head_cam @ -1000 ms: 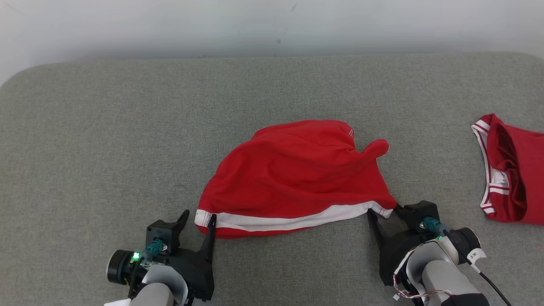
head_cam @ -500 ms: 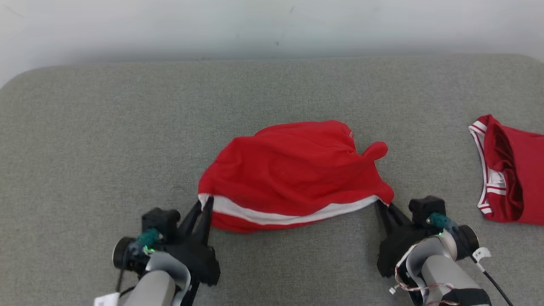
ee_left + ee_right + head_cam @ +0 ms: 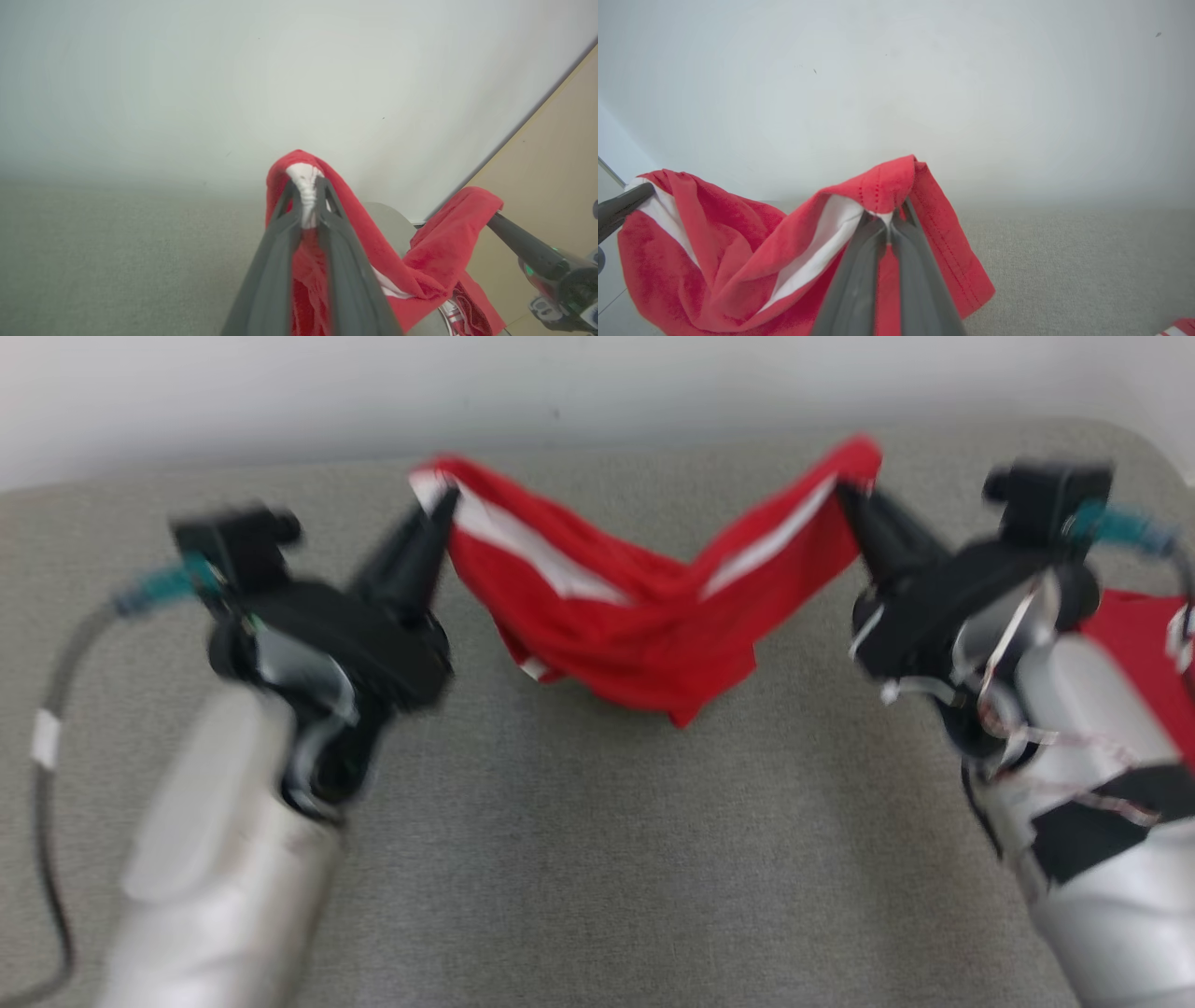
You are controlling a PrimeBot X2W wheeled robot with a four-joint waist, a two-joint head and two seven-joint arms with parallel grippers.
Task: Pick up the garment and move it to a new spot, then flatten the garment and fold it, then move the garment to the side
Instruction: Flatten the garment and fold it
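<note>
The garment [image 3: 635, 625] is red with a white band along its hem and hangs in the air between my two grippers, sagging in the middle above the grey surface. My left gripper [image 3: 439, 499] is shut on its left corner, and my right gripper [image 3: 850, 490] is shut on its right corner. In the left wrist view the fingers [image 3: 280, 228] pinch the bunched white band of the garment [image 3: 355, 233], with the right gripper's finger [image 3: 518, 238] further off. In the right wrist view my right gripper [image 3: 888, 219] pinches the garment [image 3: 738, 261] at a red hem corner.
A second red garment [image 3: 1134, 625] with white trim lies on the grey padded surface [image 3: 597, 859] at the right, partly behind my right arm. A pale wall [image 3: 597, 383] runs behind the surface's far edge. The surface's rounded right corner [image 3: 1148, 439] is close to my right wrist.
Both grippers have shut on the hem corners and lifted the garment off the surface, up and away from me. The head view is blurred by this motion.
</note>
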